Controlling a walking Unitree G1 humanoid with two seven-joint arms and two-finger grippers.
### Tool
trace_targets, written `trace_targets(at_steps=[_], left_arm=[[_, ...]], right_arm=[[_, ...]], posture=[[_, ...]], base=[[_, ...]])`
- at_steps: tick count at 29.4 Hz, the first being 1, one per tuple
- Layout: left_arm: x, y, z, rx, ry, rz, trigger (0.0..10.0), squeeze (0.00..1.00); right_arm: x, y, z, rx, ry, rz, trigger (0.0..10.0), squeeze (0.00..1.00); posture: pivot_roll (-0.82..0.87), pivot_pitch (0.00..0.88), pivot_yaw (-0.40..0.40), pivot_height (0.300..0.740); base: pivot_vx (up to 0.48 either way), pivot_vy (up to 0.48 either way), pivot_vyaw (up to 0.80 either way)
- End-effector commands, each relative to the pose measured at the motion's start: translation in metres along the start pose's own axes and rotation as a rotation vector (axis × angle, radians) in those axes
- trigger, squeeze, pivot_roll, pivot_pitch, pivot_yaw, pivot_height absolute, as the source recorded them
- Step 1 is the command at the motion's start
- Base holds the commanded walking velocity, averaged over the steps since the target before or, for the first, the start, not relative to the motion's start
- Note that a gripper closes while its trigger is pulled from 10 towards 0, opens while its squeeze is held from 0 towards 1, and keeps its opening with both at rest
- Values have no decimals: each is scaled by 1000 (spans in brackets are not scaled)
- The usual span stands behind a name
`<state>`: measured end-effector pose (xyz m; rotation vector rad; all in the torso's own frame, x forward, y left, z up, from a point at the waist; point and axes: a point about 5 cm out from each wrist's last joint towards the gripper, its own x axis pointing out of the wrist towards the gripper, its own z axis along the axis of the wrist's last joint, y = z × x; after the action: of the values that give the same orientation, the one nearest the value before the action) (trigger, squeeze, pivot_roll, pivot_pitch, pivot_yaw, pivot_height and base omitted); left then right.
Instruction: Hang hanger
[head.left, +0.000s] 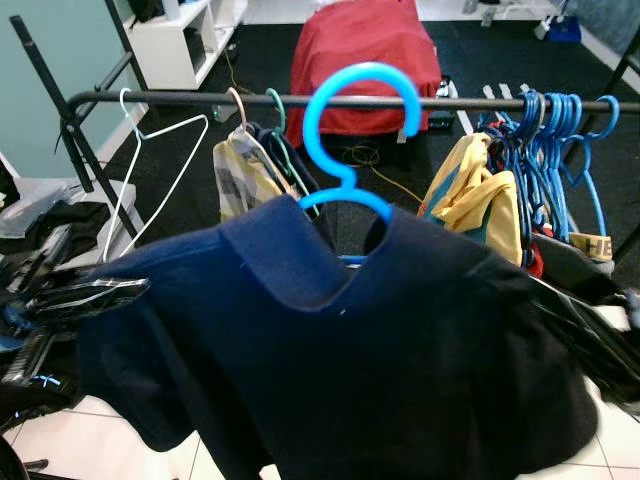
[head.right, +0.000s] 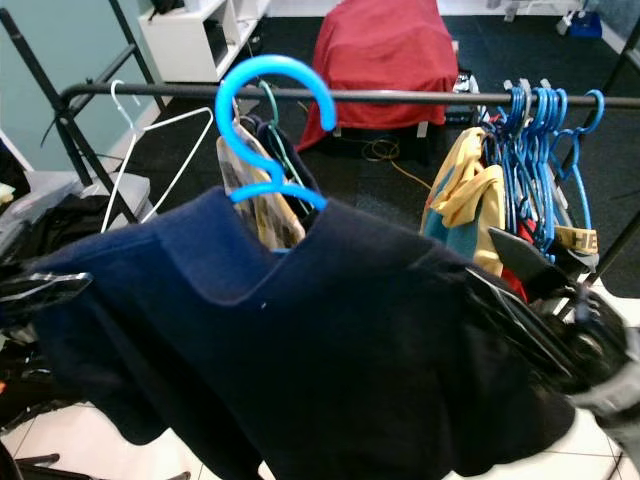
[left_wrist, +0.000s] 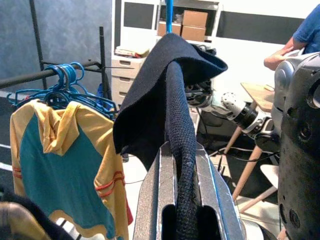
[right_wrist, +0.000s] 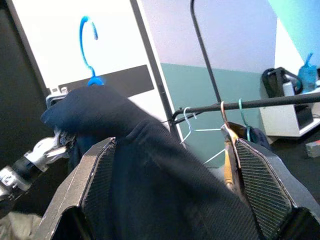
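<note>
Blue hanger carrying navy garment — hook seemingly before rail.
</note>
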<state>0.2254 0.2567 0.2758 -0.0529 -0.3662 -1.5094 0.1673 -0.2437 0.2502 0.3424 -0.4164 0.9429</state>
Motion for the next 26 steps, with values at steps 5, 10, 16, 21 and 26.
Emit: trace_targets(at_steps=[5, 10, 16, 21, 26], left_arm=[[-2, 14, 20, 115, -94, 36, 10000, 0], [-6, 16, 32, 167, -114, 31, 10000, 0], [-6, 15, 39, 184, -121, 13, 10000, 0], [-2, 14, 38, 174, -119, -23, 10000, 0], [-2, 14, 38, 167, -112, -41, 10000, 0]], right_arm=[[-16, -1, -11, 16, 164, -45, 10000, 0], [-28, -10, -8, 19, 168, -149, 10000, 0], [-33, -10, -10, 39, 192, -175, 10000, 0], [-28, -12, -22, 49, 235, -168, 10000, 0], [-23, -18, -17, 27, 174, -194, 10000, 0]], posture=[[-176, 143, 72, 740], [-179, 147, 74, 740], [-176, 150, 78, 740], [-176, 150, 78, 740], [-166, 151, 79, 740]], base=[[0, 0, 0], [0, 0, 0], [0, 0, 0], [0, 0, 0], [0, 0, 0]])
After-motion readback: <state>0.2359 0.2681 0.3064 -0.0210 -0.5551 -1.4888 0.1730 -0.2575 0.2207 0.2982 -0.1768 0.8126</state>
